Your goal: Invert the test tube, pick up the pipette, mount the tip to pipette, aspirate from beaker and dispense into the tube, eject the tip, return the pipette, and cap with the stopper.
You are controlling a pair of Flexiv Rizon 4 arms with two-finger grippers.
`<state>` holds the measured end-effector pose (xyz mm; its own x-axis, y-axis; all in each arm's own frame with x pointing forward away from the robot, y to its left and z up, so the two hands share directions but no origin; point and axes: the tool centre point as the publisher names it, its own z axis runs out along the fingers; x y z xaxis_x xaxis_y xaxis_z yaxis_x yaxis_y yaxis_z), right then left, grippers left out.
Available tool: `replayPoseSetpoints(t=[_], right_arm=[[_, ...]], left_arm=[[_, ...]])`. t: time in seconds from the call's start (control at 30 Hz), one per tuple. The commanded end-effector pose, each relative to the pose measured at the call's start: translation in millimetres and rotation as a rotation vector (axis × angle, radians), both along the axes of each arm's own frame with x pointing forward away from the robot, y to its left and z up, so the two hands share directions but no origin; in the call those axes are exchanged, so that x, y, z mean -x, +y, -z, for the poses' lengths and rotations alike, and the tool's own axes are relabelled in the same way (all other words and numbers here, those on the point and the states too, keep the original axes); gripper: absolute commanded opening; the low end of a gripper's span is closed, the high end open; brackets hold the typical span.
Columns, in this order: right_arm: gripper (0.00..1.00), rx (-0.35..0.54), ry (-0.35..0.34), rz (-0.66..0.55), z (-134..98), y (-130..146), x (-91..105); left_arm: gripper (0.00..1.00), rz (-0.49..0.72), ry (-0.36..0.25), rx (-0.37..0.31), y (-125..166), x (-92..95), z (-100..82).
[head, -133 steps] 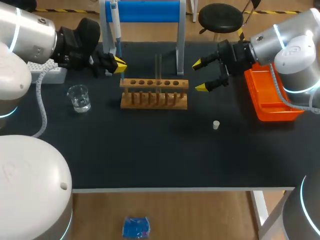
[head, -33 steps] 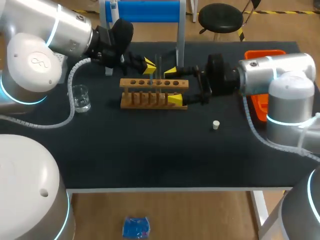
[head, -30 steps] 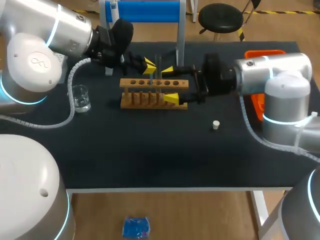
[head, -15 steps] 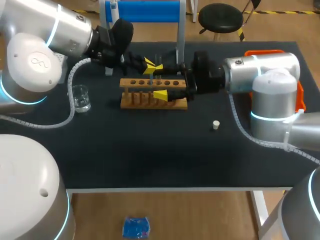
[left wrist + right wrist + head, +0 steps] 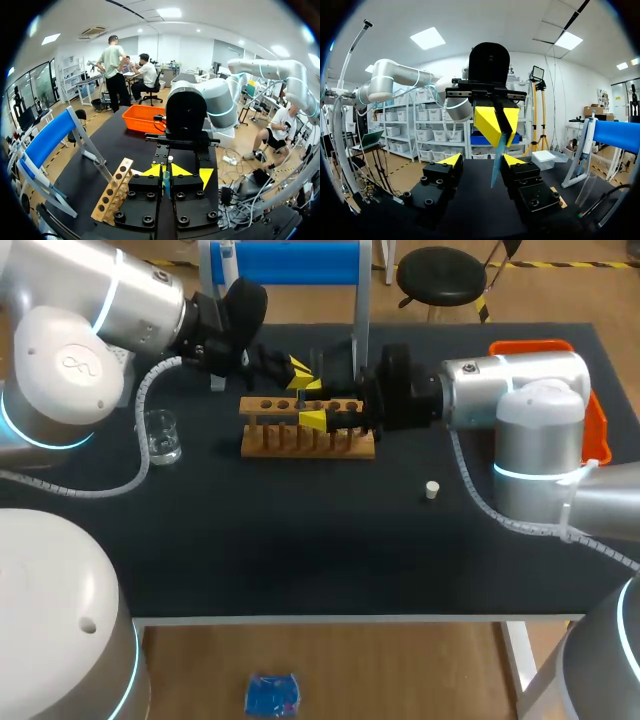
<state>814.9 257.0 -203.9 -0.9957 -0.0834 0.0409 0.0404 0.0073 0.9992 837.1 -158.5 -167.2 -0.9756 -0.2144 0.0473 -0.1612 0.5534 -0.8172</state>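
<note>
If the right arm's fingers close while the test tube sits off-centre between them, one finger would likely meet the glass first and push it sideways against the other arm's hold. That could crack the tube or twist it loose. A release by the left arm before the right has a firm hold could drop the tube onto the wooden rack on the dark tabletop. The left arm's fingers are closed on the tube's upper end, and it hangs from them, slightly tilted, over the rack. The right arm's fingers stand apart on either side of the tube's lower part, gripping nothing. The tube lies nearer one finger than the other, and whether that nearer finger touches it cannot be told.
</note>
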Motion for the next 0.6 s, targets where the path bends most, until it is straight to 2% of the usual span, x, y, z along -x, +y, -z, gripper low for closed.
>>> replayPoseSetpoints(t=[0.03,0.17,0.23,0.33,0.6], right_arm=[[0.47,-0.004,0.0,-0.001,2.0,2.2,1.4],[0.51,-0.003,0.002,0.003,2.1,3.2,0.7],[0.64,-0.001,0.003,0.009,3.0,3.8,-0.7],[0.77,0.005,0.003,0.023,4.6,4.2,-2.3],[0.87,0.003,-0.005,0.041,5.3,6.5,-6.4]], left_arm=[[0.0,0.0,0.001,-0.002,0.9,-1.8,-1.2],[0.0,0.0,0.001,-0.002,0.9,-1.8,-1.2],[0.0,0.0,0.001,-0.002,0.9,-1.8,-1.2],[0.0,0.0,0.001,-0.002,0.9,-1.8,-1.2],[0.0,0.0,0.001,-0.002,0.9,-1.8,-1.2]])
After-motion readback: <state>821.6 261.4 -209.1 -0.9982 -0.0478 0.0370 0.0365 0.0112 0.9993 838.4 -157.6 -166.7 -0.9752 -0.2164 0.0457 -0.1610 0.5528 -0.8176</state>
